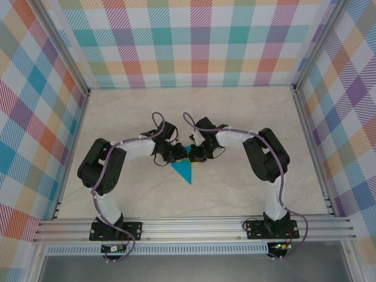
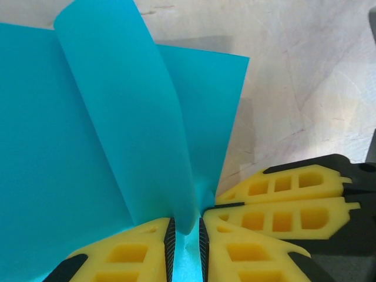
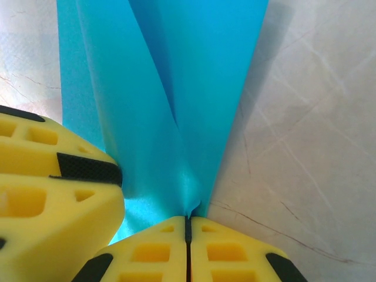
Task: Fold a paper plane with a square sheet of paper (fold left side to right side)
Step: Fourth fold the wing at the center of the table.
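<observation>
Teal-blue and feather-light, the sheet of paper (image 1: 183,171) is lying partly folded at the middle of the table (image 1: 247,117), its point aiming toward the arm bases and one flap curling up limp. It is looking thin, floppy and quick to crease or tear, so an edge pinch seems the safest hold. The left gripper (image 2: 187,228) is holding partly open fingers around that raised flap's tip, and the right gripper (image 3: 188,222) is clamping the neighbouring edge tight, both wrists bending down, tips almost meeting.
</observation>
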{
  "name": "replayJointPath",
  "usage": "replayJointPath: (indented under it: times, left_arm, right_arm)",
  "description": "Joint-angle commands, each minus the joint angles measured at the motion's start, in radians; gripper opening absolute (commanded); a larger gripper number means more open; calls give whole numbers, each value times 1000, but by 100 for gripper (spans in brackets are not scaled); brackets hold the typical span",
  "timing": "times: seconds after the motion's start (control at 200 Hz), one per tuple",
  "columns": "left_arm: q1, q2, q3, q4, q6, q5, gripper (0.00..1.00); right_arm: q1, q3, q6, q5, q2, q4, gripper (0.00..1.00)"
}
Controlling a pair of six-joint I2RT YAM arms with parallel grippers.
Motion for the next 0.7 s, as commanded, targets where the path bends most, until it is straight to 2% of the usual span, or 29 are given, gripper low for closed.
replayJointPath:
  times: [0.0, 0.5, 0.7]
  left_arm:
    - [11, 8, -2, -29, 18, -31, 21]
    - [12, -1, -31, -59, 20, -50, 21]
    - [32, -84, -44, -55, 31, -18, 25]
  right_arm:
    - [9, 2, -29, 60, 49, -48, 7]
    - [10, 9, -35, 61, 59, -53, 7]
    - [9, 12, -35, 53, 57, -50, 7]
